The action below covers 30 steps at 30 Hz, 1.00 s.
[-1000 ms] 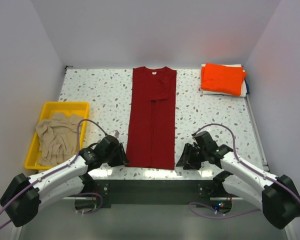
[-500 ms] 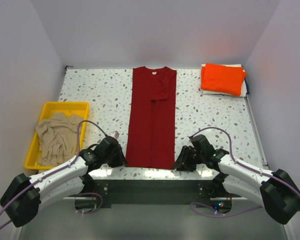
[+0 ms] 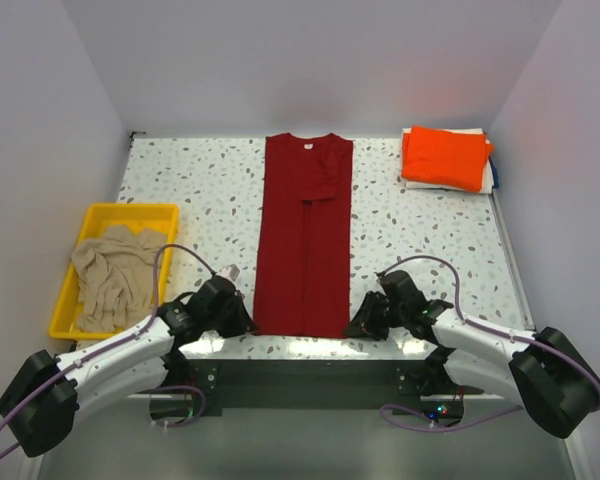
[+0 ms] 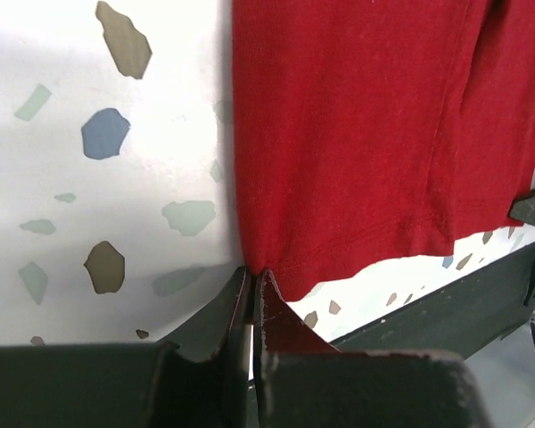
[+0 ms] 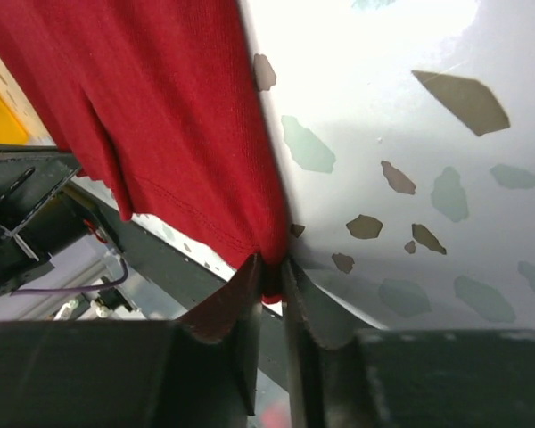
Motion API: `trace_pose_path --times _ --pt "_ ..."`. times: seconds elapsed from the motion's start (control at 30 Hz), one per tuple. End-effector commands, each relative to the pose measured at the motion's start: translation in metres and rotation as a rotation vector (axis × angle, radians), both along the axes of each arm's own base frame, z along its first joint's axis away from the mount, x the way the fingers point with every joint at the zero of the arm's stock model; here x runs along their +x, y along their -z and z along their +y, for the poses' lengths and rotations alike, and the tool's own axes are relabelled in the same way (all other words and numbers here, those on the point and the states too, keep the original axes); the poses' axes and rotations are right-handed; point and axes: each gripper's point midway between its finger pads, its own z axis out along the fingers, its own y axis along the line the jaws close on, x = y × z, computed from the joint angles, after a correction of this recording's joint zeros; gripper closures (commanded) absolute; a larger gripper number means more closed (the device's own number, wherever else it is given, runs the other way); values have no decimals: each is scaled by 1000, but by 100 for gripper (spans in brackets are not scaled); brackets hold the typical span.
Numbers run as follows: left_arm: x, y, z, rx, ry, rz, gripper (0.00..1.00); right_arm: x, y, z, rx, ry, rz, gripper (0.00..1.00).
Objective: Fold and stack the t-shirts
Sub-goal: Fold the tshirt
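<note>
White walls close off three sides of a white worktop speckled with grey, brown and blue chips. The only label in sight is a small white one inside the red tee's collar, and any print on it is too small to read.

The red tee lies flat down the middle of the worktop as a long narrow strip. Its collar is at the far edge and its hem at the near edge. Both sides are folded inward and meet along a line down the centre, and a sleeve fold shows just below the collar on the right. The wrist views show fine knit and a stitched hem.

The left hand sits at the hem's left corner. Its fingers are almost together, and the corner of the cloth is pinched at their tips. The right hand is closing on the hem's right corner, with red cloth visible in the narrow slit between its fingers.

An orange tee lies folded at the far right corner, on top of a pale folded cloth. A beige tee is crumpled in a yellow tray at the left side.
</note>
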Motion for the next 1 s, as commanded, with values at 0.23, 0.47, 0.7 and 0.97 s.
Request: trace_pose_path --times 0.23,0.47,0.7,0.97 --pt "-25 -1 -6 31 81 25 100 -11 5 -15 -81 -50 -13 100" --pt "-33 -18 -11 4 107 21 100 -26 -18 -22 -83 -118 -48 100" --pt "-14 -42 -29 -21 131 -58 100 -8 -41 -13 -93 -155 -112 100" --pt "44 -73 -38 96 63 -189 100 55 -91 20 -104 -163 -270 100"
